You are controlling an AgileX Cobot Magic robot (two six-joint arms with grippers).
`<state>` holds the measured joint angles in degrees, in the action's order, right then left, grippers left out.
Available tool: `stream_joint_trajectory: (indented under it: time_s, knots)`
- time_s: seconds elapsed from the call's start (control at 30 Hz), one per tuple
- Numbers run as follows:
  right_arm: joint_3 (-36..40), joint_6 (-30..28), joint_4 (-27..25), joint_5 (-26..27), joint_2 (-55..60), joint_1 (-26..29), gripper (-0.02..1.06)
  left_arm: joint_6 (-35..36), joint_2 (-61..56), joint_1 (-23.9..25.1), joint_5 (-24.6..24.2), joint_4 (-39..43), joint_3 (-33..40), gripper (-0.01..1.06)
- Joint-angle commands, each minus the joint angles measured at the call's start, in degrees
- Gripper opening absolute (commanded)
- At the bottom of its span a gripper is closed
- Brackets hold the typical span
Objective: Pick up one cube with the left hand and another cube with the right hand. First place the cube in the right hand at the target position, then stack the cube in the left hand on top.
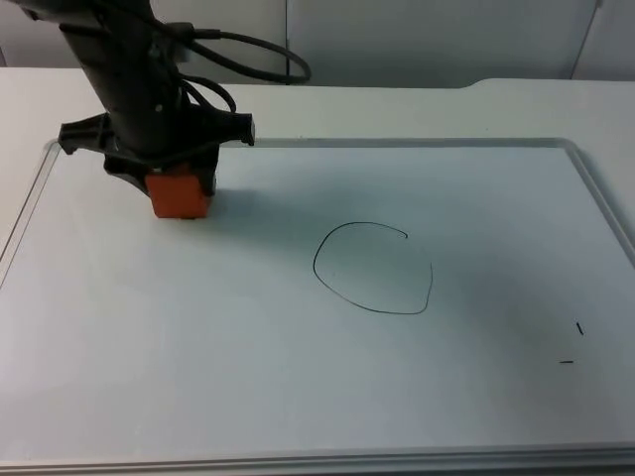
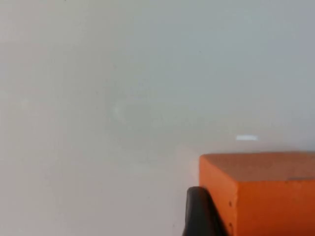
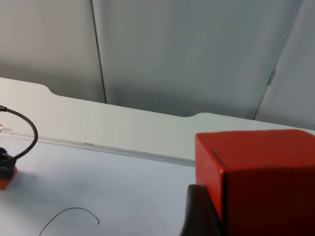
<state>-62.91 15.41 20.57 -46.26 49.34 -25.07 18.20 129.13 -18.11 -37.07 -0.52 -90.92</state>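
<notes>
1. Left gripper (image 1: 179,193) is closed on an orange cube (image 1: 180,194) at the far left of the white board (image 1: 298,397), low over the surface. In the left wrist view a black fingertip (image 2: 199,211) presses against the side of that cube (image 2: 261,194); whether the cube rests on the board or hangs just above it cannot be told.

2. Right gripper (image 3: 221,216) grips a red cube (image 3: 261,182), with one black fingertip (image 3: 199,211) against the cube's side. The grey partition wall (image 3: 197,54) and the far table edge (image 3: 123,132) lie beyond it, which suggests this arm is held well above the table.

3. Target position: a hand-drawn black circle (image 1: 374,268) near the middle of the board. An arc of the same circle (image 3: 71,216) appears in the right wrist view, with the orange cube (image 3: 5,179) beyond it.

4. Governing relation: the circle lies to the right of the left gripper and nearer the camera, well apart from it. From the right gripper, the circle lies ahead and below.

5. Step in hand, as a judgement: both cubes appear secured, so the pick-up phase is complete or nearly so. No cube is inside the circle yet.

6. Next move calls for the left arm to lift the orange cube. The left arm should wait clear of the circle until the red cube is released.

7. Risk: an off-centre red cube would leave a poor base for the orange cube.
</notes>
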Motion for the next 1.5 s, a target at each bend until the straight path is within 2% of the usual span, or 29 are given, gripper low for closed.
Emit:
stream_joint_trajectory:
  time_s: [0.0, 0.07, 0.17, 0.4, 0.47, 0.5, 0.63, 0.67, 0.8, 0.87, 0.97, 1.0, 1.07, 1.17, 1.2, 1.33, 1.37, 1.47]
  knots:
    - [0.1, -0.4, -0.1, 1.5, 0.2, -0.2, 0.0, 0.3, -1.8, -0.4, -2.1, -0.5, -0.4, 0.05]
    - [0.1, -0.4, -0.1, 1.5, 0.2, -0.2, 0.0, 0.2, -3.2, -0.4, -3.2, -0.5, -0.4, 0.05]
    - [0.1, -0.4, -0.1, 1.4, 0.2, -0.2, 0.0, -2.2, -10.4, -0.5, -8.5, -1.6, -0.4, 0.05]
    - [0.1, -2.5, -3.2, 1.3, 0.2, -0.2, 0.0, -6.6, -25.8, -1.3, -12.8, -1.8, -0.4, 0.05]
    - [0.1, -4.0, -4.7, 1.3, 0.2, -0.2, 0.0, -8.2, -33.3, -1.7, -13.8, -0.2, -0.4, 0.05]
    - [0.1, -4.0, -4.7, 1.3, 0.2, -0.2, 0.0, -8.2, -33.3, -1.7, -13.8, -0.2, -0.4, 0.05]
    - [0.1, -4.1, -5.4, 0.8, 0.2, -0.2, 0.0, -8.9, -49.9, -4.0, -16.5, 5.3, -0.3, 0.05]
    - [0.1, -4.1, -5.4, 0.8, 0.2, -0.2, 0.0, -8.9, -49.9, -4.0, -16.5, 5.3, -0.3, 0.05]
    - [0.1, -4.9, -5.5, 0.5, 0.2, -0.2, 0.0, -10.4, -62.2, -6.0, -22.2, 8.0, -0.1, 0.05]
    - [0.1, -5.0, -5.7, 0.3, 0.2, -0.2, 0.0, -10.8, -64.6, -6.2, -23.6, 8.0, 0.6, 0.05]
    - [0.1, -6.8, -6.1, 0.1, 0.2, -0.2, 0.0, -10.8, -73.4, -6.2, -23.4, 8.4, 6.8, 0.05]
    - [0.1, -6.8, -6.1, 0.1, 0.2, -0.2, 0.0, -10.8, -73.4, -6.2, -23.4, 8.4, 6.8, 0.05]
    - [0.1, -7.1, -6.1, 0.0, 0.2, -0.2, 0.0, -10.3, -81.3, -6.2, -21.5, 8.5, 14.3, 0.05]
    - [0.1, -9.1, -6.4, -0.9, 0.2, -0.2, 0.0, -10.3, -89.5, -6.2, -22.0, 8.4, 22.9, 0.05]
    - [0.1, -9.1, -6.4, -0.9, 0.2, -0.2, 0.0, -10.3, -89.5, -6.2, -22.0, 8.4, 22.9, 0.05]
    - [0.1, -9.5, -6.7, -1.9, 0.2, -0.2, 0.0, -10.3, -98.0, -6.2, -24.1, 8.2, 34.7, 0.05]
    - [0.1, -9.5, -6.7, -1.9, 0.2, -0.2, 0.0, -10.3, -98.0, -6.2, -24.1, 8.2, 34.7, 0.05]
    - [0.1, -11.3, -8.2, -3.5, 0.2, -0.2, 0.0, -10.3, -102.8, -6.2, -21.7, 7.7, 42.1, 0.05]
